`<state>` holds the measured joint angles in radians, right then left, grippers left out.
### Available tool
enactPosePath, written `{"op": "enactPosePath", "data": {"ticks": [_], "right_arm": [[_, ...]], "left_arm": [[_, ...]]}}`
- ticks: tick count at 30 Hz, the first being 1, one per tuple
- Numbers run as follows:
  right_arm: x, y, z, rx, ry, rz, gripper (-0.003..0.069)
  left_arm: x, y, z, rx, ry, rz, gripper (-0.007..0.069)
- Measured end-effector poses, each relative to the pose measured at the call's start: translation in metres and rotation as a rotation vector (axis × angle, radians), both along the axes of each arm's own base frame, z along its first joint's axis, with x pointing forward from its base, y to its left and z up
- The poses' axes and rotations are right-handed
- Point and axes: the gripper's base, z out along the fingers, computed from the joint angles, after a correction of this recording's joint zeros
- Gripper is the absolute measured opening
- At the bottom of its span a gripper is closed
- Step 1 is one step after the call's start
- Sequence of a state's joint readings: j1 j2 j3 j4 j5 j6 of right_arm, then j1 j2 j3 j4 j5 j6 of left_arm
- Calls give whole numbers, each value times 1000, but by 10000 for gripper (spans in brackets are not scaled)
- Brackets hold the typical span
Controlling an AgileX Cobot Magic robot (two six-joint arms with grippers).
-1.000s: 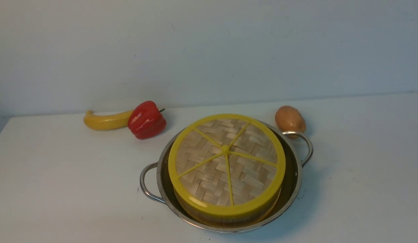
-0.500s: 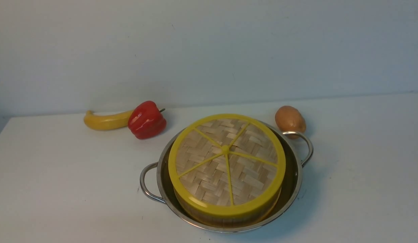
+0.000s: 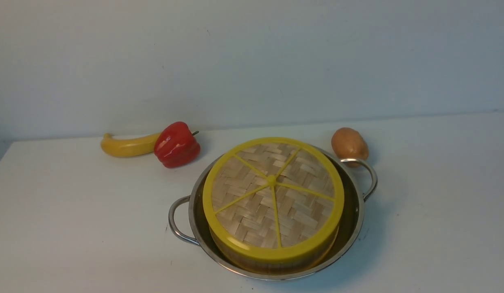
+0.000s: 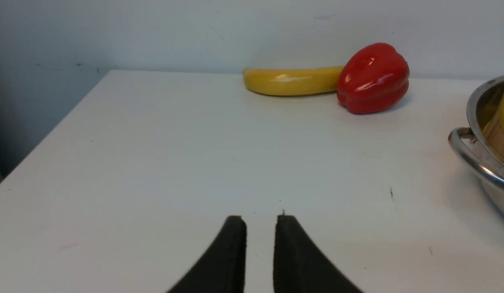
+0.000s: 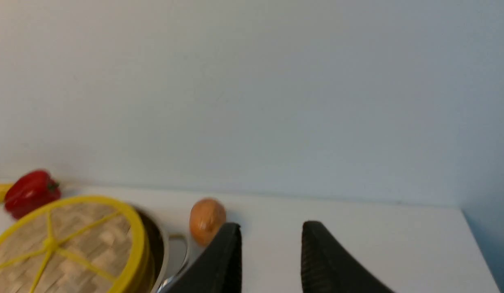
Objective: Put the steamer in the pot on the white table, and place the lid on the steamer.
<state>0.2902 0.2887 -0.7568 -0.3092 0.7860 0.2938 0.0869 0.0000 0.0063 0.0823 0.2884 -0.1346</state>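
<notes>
Front view: the lid (image 3: 273, 197) sits on the steamer (image 3: 272, 260) inside the pot (image 3: 357, 219) at bench (image 3: 73, 228) centre — pepper (image 3: 176, 144) and banana (image 3: 127, 145) at 10 o'clock, potato (image 3: 349, 144) at 1. Left wrist view: left gripper (image 4: 260, 221) jaws narrowly apart, empty. Right wrist view: right gripper (image 5: 270, 230) jaws wider — holding nothing.

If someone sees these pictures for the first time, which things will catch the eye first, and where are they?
First comes the lid, a woven disc with a bright yellow rim, lying on the steamer inside the shiny pot at the middle of the white table. Next is the glossy red pepper at the back left, touching a yellow banana. A brown potato sits beside the pot's far right handle.
</notes>
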Motion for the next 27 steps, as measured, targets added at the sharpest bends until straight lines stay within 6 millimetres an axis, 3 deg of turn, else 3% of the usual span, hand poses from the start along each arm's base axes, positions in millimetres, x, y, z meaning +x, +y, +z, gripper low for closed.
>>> {"op": "enactPosePath", "data": {"ticks": [1,4,5,6,13,20,27], "right_arm": [[2,1,-4,-1,12,1,237],[31,8,-50,45,-86,-69,239],[35,9,-56,61,-135,-79,239],[42,8,-79,105,-135,-99,239],[43,2,-160,259,-169,-180,240],[27,4,-162,242,-257,-169,240],[22,3,-180,226,-83,-202,240]], "left_arm": [[0,0,0,0,0,0,104],[0,0,0,0,0,0,109],[0,0,0,0,0,0,113],[0,0,0,0,0,0,117],[0,0,0,0,0,0,125],[0,0,0,0,0,0,137],[0,0,0,0,0,0,147]]}}
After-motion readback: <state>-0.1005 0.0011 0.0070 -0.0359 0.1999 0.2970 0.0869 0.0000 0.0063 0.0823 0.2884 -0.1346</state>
